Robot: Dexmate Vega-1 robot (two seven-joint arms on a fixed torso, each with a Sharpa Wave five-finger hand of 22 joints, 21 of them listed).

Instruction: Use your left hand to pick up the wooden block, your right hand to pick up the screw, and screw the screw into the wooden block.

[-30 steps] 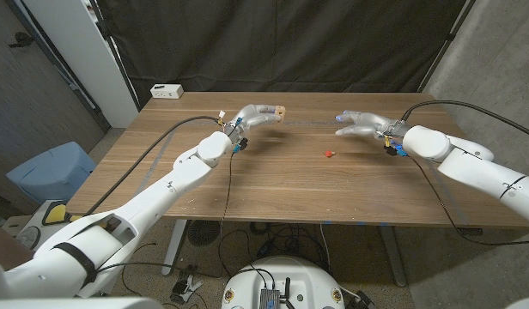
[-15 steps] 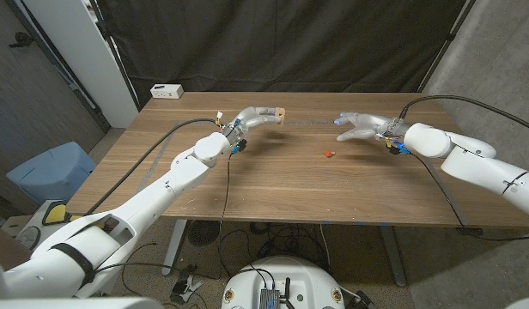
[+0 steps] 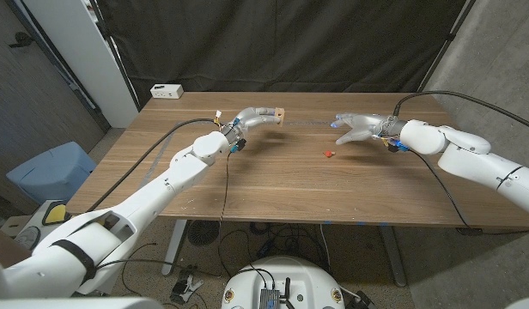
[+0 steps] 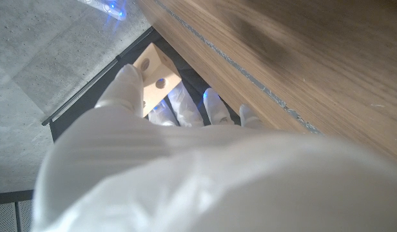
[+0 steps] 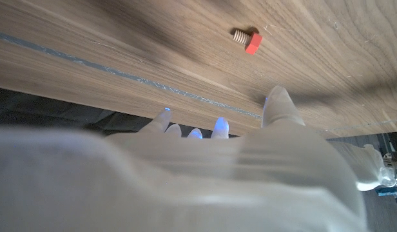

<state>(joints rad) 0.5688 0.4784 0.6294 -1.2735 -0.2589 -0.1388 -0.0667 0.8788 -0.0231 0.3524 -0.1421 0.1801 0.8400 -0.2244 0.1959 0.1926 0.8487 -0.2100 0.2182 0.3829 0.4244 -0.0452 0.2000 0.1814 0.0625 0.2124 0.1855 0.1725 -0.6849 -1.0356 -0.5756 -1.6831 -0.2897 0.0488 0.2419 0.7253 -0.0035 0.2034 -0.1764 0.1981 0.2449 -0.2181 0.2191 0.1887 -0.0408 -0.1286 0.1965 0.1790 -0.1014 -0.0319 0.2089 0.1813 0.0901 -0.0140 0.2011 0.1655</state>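
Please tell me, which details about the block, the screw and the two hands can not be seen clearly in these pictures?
- Wooden block, left wrist view: the left hand covers its lower part.
- Screw, head view: too small to show the thread.
- Right hand, right wrist view: blurred; the palm side is hidden.

I can read no text, label, brand, number or sign anywhere in these views. The small white box (image 3: pixel 167 89) at the upper left of the head view, on the far corner of my bench (image 3: pixel 273 184), shows dark marks on its face, but they are too small for me to make out as letters or numbers.
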